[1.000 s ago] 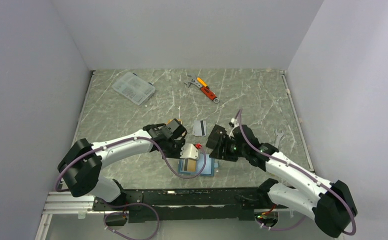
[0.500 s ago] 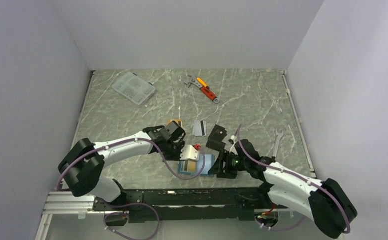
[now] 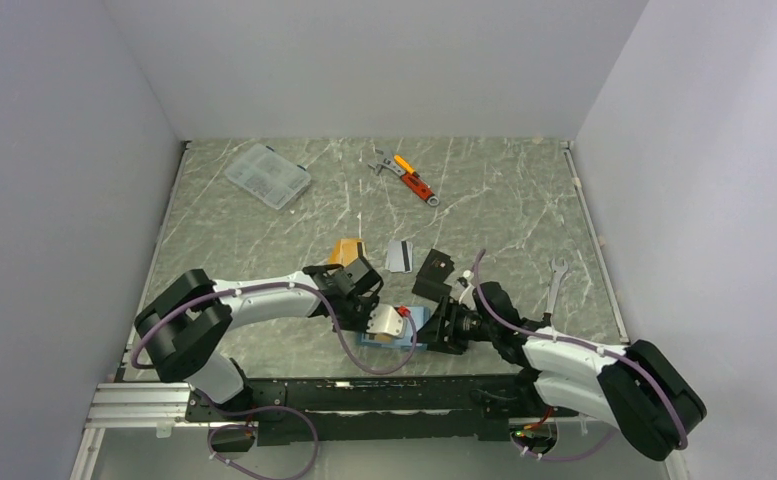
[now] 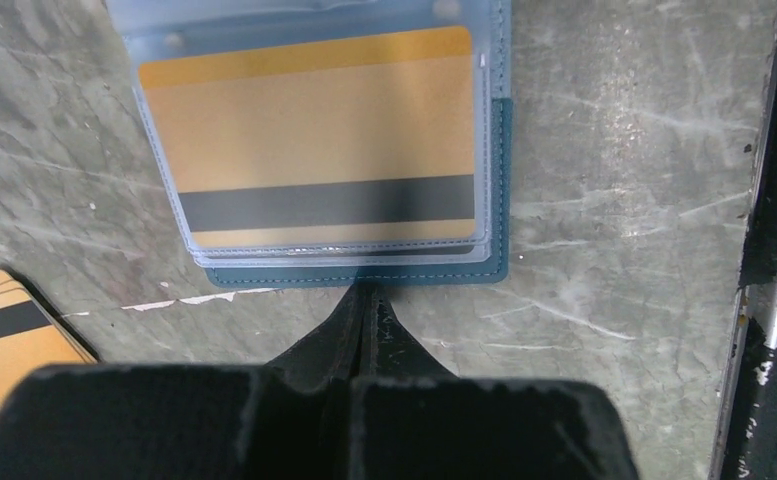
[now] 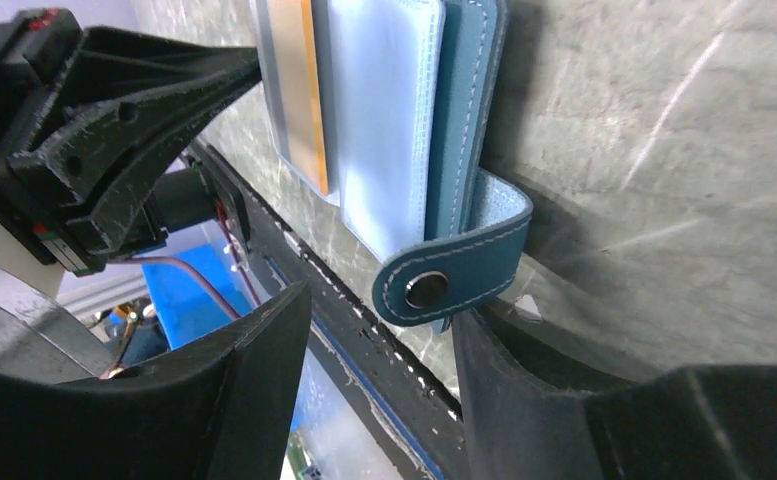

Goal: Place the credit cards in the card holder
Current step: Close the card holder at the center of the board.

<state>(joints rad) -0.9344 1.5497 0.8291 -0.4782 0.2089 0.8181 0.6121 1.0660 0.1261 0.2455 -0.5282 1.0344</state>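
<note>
The left gripper (image 4: 364, 305), closed, touches the card holder's (image 4: 500, 200) far-left edge while the right gripper (image 5: 379, 340), open, straddles its strap (image 5: 464, 262); tugging could shift it, dislodging the orange card (image 4: 314, 120).

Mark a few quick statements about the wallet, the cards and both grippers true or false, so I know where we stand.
1. An orange-gold card with a dark stripe sits inside a clear sleeve of the open teal-blue folding card holder. True.
2. The left gripper is spread wide above the holder. False: it is shut, with its tips at the holder's teal edge.
3. The holder's teal snap strap lies between the fingers of the open right gripper. True.
4. The silver-grey card is tucked into the holder. False: it lies on the marbled table, farther out than the holder.
</note>
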